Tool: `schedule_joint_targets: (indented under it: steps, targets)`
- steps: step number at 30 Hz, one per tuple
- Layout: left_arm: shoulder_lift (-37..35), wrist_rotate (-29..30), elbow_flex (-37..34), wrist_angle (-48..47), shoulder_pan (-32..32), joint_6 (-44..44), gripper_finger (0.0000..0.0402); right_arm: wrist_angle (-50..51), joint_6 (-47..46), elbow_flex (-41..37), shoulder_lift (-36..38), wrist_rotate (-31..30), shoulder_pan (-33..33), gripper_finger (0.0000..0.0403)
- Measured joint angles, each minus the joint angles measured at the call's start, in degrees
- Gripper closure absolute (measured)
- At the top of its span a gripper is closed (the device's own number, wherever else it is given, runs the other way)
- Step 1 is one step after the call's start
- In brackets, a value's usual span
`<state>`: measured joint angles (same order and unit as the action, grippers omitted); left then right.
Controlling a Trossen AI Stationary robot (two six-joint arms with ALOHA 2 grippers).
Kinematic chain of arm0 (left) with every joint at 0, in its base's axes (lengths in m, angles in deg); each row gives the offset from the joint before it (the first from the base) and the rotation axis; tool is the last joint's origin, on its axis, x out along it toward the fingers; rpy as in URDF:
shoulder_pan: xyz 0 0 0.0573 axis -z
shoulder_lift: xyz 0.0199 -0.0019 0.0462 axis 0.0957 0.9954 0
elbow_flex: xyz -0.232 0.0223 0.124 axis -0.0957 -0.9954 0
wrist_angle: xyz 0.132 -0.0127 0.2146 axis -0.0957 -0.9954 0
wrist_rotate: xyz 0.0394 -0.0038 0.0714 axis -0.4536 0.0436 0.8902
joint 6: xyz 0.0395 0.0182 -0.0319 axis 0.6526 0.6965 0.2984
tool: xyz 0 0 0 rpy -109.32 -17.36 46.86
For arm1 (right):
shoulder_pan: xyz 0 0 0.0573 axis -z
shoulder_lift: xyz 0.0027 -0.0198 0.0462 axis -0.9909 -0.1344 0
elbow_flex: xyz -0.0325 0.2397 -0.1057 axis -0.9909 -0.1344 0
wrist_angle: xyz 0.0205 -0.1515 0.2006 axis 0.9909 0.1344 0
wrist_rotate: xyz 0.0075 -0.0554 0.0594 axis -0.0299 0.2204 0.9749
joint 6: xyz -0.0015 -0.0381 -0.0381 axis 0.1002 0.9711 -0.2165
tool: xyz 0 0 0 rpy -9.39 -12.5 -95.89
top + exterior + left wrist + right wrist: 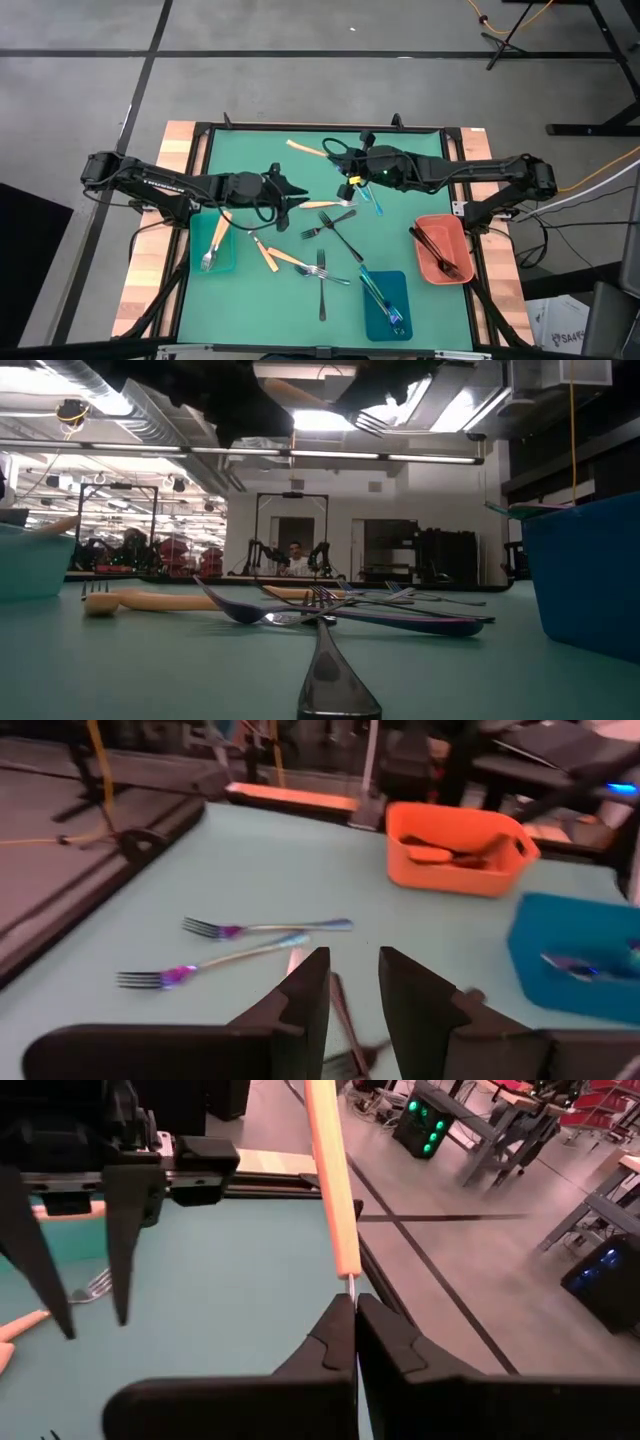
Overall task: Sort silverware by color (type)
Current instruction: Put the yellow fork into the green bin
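Note:
My right gripper (338, 153) hangs above the far middle of the green mat, shut on an orange-handled utensil (305, 148); its tines show past the fingers. My left gripper (298, 193) hovers open over the mat's middle with nothing between its fingers (305, 995). Loose silverware lies flat on the mat: an orange-handled fork (325, 204), two orange-handled pieces (270, 255), three dark forks (342, 236) and two iridescent forks (265, 927). My right gripper pinches the utensil's thin silver neck (350, 1285), just below the orange handle, between its two fingertips. The fingers come from the table's right, slanting slightly down. The handle (330, 1170) sticks out ahead of the fingertips, lifted clear of the mat.
A teal tray (213, 262) at the near left holds orange-handled forks. A blue tray (385, 312) at the near middle holds iridescent pieces. A salmon tray (440, 268) at the right holds dark ones. A raised black frame (205, 135) borders the mat.

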<state>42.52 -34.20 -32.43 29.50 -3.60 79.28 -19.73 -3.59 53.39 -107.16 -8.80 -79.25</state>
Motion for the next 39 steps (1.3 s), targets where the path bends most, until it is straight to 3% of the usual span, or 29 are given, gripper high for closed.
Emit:
schedule_joint_targets:
  steps: [7, 15, 20, 24, 29, 39]
  targets:
    - [0.0, 3.7, 0.0, 0.6, -1.1, 0.0, 0.0319, -0.3, 0.0, 0.0, 0.0, 0.0, 0.0, 0.0403]
    - [0.0, 3.6, 0.0, 0.8, -4.8, -0.1, 0.0319, -0.3, 0.0, 0.0, 0.0, 0.0, 0.0, 0.0403]
    - [0.0, 0.0, 0.0, 2.5, -7.6, 0.0, 0.0319, -0.3, 0.0, 0.0, 0.0, 0.1, 0.0, 0.0403]
    - [0.0, 2.9, 0.0, 3.9, -9.0, 0.0, 0.0319, -0.3, 0.0, 0.0, 0.0, 0.2, 0.0, 0.0403]
    - [0.0, 2.2, 0.0, 4.2, -10.1, 0.3, 0.0318, -0.3, 0.0, 0.0, 0.0, 0.2, 0.0, 0.0403]
    - [0.0, 2.1, 0.0, 4.3, -10.3, 0.5, 0.0247, -0.2, 0.0, 0.0, 0.0, 0.2, 0.0, 0.0403]
